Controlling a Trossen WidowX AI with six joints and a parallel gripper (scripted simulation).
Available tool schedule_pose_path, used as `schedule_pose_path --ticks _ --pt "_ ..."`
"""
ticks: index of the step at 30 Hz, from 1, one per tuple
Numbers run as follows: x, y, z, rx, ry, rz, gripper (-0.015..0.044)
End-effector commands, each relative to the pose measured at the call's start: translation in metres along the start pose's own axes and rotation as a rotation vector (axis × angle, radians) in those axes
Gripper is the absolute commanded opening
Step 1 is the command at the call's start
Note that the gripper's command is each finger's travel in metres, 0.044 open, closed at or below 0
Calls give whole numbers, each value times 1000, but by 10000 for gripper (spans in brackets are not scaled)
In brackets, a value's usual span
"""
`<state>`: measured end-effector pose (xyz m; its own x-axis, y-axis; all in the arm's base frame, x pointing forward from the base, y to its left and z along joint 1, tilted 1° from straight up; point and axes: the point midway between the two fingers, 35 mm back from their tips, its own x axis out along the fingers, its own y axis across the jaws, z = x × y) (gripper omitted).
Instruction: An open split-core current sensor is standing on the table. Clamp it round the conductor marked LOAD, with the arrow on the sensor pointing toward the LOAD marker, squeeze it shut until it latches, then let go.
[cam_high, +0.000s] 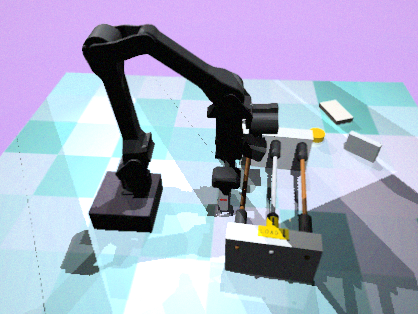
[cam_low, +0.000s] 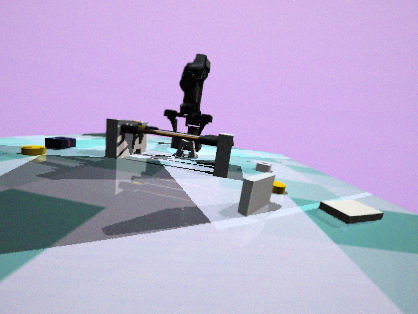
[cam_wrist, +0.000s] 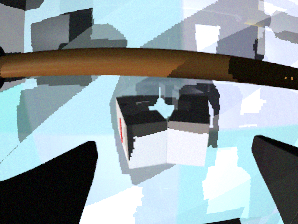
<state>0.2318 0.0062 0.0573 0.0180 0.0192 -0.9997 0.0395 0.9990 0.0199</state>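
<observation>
The open split-core sensor (cam_high: 223, 205) (cam_wrist: 186, 146) stands on the table beside the outer copper conductor (cam_high: 243, 192) (cam_wrist: 125, 62), on the arm's side. Its white halves spread in a V, with dark core faces. A red mark shows on its face towards the LOAD end block; its arrow shape is not readable. My gripper (cam_high: 240, 170) (cam_low: 187, 142) (cam_wrist: 179, 147) is open and empty, pointing down over the sensor, with one finger to each side in the wrist view. The middle, white conductor (cam_high: 274, 185) carries the yellow LOAD marker (cam_high: 270, 232) at its near end.
The conductors run between the near end block (cam_high: 272, 260) (cam_low: 114, 140) and the far end block (cam_low: 225, 155). Beyond are a grey upright block (cam_high: 362, 146) (cam_low: 257, 195), a white slab (cam_high: 336, 111) (cam_low: 351, 209) and a yellow disc (cam_high: 317, 135) (cam_low: 279, 187). A dark blue block (cam_low: 60, 143) stands farther off.
</observation>
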Motion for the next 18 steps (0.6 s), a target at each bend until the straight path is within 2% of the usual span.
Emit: schedule_pose_path --ticks 1,11,17,18 --pt "8 0 -1 6 3 -1 440" --pt "22 0 -2 6 3 -1 440" --pt "17 0 -2 0 2 0 282" --pt "17 0 -2 0 2 0 276"
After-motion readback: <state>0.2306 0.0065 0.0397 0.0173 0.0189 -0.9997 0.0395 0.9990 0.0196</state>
